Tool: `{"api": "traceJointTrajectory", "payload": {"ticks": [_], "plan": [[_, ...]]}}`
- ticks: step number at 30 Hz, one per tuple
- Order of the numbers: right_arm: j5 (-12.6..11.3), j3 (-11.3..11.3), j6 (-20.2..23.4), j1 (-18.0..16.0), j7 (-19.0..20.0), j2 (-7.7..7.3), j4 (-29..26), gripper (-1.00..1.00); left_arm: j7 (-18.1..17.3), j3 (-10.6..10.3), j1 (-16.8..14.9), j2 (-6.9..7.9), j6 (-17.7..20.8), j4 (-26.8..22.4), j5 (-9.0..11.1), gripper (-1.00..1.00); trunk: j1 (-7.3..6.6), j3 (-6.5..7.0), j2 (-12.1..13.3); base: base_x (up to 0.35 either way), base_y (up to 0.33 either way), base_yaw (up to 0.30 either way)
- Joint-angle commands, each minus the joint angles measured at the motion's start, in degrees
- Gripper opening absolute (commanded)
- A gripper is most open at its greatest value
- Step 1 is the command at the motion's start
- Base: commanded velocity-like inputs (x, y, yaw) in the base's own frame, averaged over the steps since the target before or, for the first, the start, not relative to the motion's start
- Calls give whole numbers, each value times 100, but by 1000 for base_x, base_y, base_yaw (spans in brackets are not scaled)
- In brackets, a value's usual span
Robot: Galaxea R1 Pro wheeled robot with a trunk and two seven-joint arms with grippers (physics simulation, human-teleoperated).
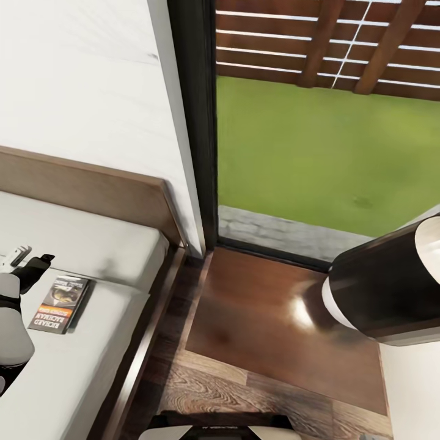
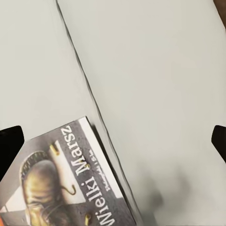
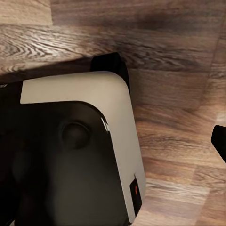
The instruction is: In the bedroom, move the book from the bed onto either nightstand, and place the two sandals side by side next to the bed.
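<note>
The left jaws (image 1: 29, 264) hover over the bed (image 1: 91, 244), spread wide with nothing between them; in the left wrist view their two dark tips sit at opposite edges of the picture with the book's corner reaching into the gap beside the left tip and bare mattress across the rest. The book (image 1: 60, 304) lies flat on the mattress just beside and slightly short of these jaws, apart from both tips, its dark cover up with white lettering, an orange strip and a picture. In the left wrist view the book (image 2: 70, 181) shows close to one tip, and a thin seam (image 2: 94, 108) in the mattress runs right past its edge and on between the tips.

Beyond the left jaws stands the brown headboard (image 1: 91, 189), and behind it the white wall (image 1: 79, 73). Off to the side, past the edge of the bed frame, is the glossy reddish-brown top of the nightstand (image 1: 269, 318), tucked against the tall dark-framed window (image 1: 195, 122) with grass and a slatted fence outside. The bed's side rail and a strip of wood-plank floor (image 1: 201, 385) lie between the book and the nightstand.

The right arm's thick dark and white casing (image 1: 385, 287) hangs over the far side of the nightstand. Of the right jaws one dark tip (image 3: 219, 141) shows at the edge of the right wrist view, so their spread cannot be told; beneath them are the floor and the robot's black and white base (image 3: 70, 150).
</note>
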Motion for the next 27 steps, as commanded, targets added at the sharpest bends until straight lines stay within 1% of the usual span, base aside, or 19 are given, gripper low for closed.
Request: {"api": "traceJointTrajectory", "payload": {"ticks": [1,22,27], "plan": [[-39,-10,-3,-3,29,-2,9,100,-34,33,-7,-4,31,-7,-10,100,23,-22,-44,0,0,0],[-39,-12,-3,-5,26,-2,11,100,-34,39,-7,-4,28,-4,-10,100,484,-399,-886,0,0,0],[-39,-13,-3,-3,29,-2,10,100,-34,39,-7,3,28,-10,-10,100,484,-399,-886,0,0,0]]}}
